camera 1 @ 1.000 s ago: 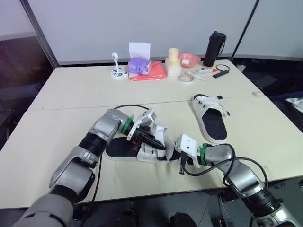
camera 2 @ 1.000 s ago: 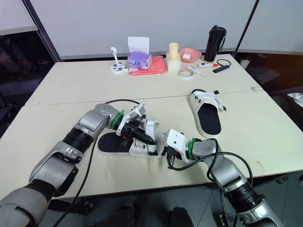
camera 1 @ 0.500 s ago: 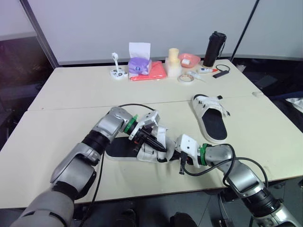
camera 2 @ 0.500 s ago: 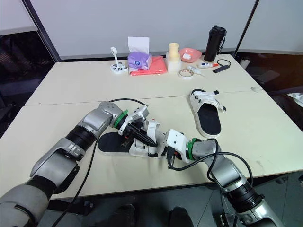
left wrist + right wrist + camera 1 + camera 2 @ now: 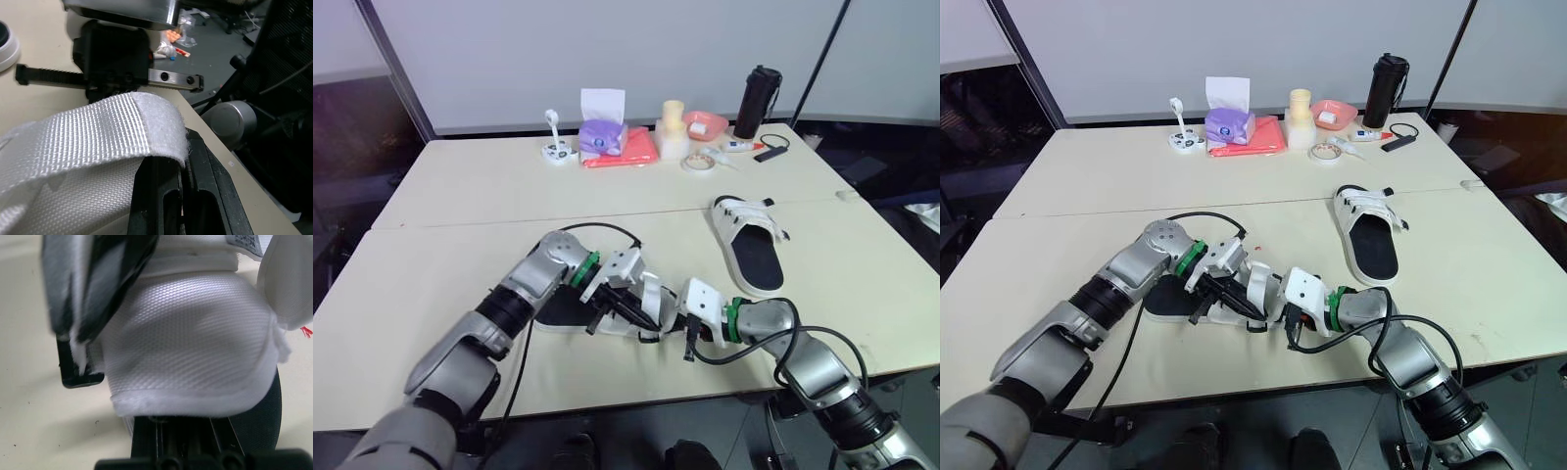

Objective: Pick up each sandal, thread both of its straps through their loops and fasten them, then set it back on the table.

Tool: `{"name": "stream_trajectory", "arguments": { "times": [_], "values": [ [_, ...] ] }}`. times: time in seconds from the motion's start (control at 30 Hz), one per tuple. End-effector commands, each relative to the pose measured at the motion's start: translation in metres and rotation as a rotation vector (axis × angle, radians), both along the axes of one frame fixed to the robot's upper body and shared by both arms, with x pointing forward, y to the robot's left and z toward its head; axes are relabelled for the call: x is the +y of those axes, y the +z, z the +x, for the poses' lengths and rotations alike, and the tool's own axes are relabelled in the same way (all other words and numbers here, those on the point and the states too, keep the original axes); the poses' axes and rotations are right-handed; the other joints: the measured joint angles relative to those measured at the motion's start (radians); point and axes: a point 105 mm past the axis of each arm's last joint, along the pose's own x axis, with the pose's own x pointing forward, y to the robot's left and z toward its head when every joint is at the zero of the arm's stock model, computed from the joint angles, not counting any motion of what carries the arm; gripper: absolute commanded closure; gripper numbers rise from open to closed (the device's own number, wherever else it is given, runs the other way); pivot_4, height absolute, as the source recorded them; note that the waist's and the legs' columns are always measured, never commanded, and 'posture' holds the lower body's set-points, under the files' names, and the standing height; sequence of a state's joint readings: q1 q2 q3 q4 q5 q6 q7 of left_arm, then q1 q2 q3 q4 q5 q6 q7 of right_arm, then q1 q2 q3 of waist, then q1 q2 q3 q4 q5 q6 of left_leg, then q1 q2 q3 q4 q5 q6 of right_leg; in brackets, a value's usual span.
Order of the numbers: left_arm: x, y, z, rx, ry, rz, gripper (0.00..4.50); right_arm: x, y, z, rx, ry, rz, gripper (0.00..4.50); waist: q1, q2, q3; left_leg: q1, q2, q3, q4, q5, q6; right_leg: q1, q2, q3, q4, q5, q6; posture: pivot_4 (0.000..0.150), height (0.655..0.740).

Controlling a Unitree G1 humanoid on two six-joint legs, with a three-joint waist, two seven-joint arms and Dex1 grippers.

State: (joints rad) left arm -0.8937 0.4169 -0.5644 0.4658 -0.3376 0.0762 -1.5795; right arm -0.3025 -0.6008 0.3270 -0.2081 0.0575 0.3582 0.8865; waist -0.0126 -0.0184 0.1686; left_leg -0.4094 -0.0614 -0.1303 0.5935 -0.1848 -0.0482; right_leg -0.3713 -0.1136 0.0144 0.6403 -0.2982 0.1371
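Note:
A white sandal with a black sole (image 5: 560, 311) lies on the table near the front edge, between my two grippers. My left gripper (image 5: 642, 317) reaches down over its white upper and is shut on a woven white strap (image 5: 112, 127), whose end drapes over the black fingers (image 5: 195, 196). My right gripper (image 5: 684, 329) meets the sandal from the other side and is shut on the rim of the padded upper (image 5: 186, 342). The second sandal (image 5: 750, 247) lies flat at the right, untouched, with its straps across its upper part.
At the table's far edge stand a purple tissue box (image 5: 602, 135), a red folder (image 5: 625, 149), a cream container (image 5: 672, 127), a pink bowl (image 5: 705, 123), a tape roll (image 5: 697, 163) and a black bottle (image 5: 756, 101). A black cable (image 5: 597, 227) arcs over my left arm.
My left gripper has swung down and toward the right gripper, carrying the strap lower over the sandal's upper. The right gripper and the far sandal have stayed put.

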Motion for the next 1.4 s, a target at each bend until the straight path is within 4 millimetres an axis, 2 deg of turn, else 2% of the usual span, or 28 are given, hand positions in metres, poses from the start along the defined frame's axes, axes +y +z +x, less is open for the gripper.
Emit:
{"name": "stream_trajectory", "arguments": {
  "times": [0.03,0.27,0.3,0.4,0.6,1.03,1.27,1.4],
  "values": [
    [0.002,-0.006,0.003,-0.059,0.011,-0.013,4.44,-0.007,-0.032,-0.007,0.111,-0.025,-0.068,4.5,0.0,0.0,0.0,0.0,0.0,0.0,0.0,0.0,0.0,0.0,0.0,0.0,0.0,0.0,0.0,0.15,0.74],
    [0.01,-0.017,0.013,-0.108,0.066,0.019,4.44,-0.005,-0.032,-0.007,0.109,-0.02,-0.065,4.5,-0.001,0.0,0.0,0.0,0.0,0.0,0.0,0.0,0.0,0.0,0.0,0.0,0.0,0.0,0.0,0.15,0.74],
    [0.01,-0.017,0.014,-0.103,0.073,0.016,4.2,-0.005,-0.032,-0.007,0.109,-0.02,-0.064,4.5,-0.001,0.0,0.0,0.001,0.0,0.0,0.0,0.0,0.0,0.001,0.0,0.0,0.0,0.0,0.0,0.15,0.74],
    [0.011,-0.016,0.014,-0.09,0.081,0.015,3.25,-0.005,-0.032,-0.006,0.107,-0.019,-0.064,4.5,-0.001,0.0,0.0,0.001,0.0,0.0,0.0,0.0,0.0,0.001,0.0,0.0,0.0,0.0,0.0,0.15,0.74],
    [0.02,-0.007,0.014,-0.009,0.101,0.01,0.24,-0.005,-0.032,-0.006,0.108,-0.022,-0.064,4.5,-0.003,0.0,0.0,0.001,0.0,0.0,0.0,0.0,0.0,0.001,0.001,0.0,0.0,0.0,0.0,0.15,0.74],
    [0.054,0.043,0.024,0.147,0.286,-0.138,0.24,-0.005,-0.032,-0.006,0.11,-0.023,-0.062,4.5,-0.005,0.0,0.0,0.001,0.0,-0.001,0.0,0.0,0.0,0.0,0.001,0.0,0.002,0.0,0.0,0.15,0.74],
    [0.075,0.043,-0.013,0.34,0.303,-0.132,0.24,-0.004,-0.033,-0.006,0.113,-0.014,-0.065,4.5,-0.007,0.0,0.0,0.001,0.003,-0.001,-0.001,0.0,0.0,-0.002,0.001,0.001,0.005,0.0,0.0,0.15,0.74],
    [0.086,0.029,-0.042,0.455,0.329,-0.114,0.24,-0.006,-0.034,-0.007,0.118,-0.014,-0.068,4.5,-0.007,0.0,0.0,0.001,0.003,-0.002,-0.001,0.0,0.0,-0.002,0.0,0.002,0.005,-0.001,-0.002,0.15,0.74]
  ]
}}
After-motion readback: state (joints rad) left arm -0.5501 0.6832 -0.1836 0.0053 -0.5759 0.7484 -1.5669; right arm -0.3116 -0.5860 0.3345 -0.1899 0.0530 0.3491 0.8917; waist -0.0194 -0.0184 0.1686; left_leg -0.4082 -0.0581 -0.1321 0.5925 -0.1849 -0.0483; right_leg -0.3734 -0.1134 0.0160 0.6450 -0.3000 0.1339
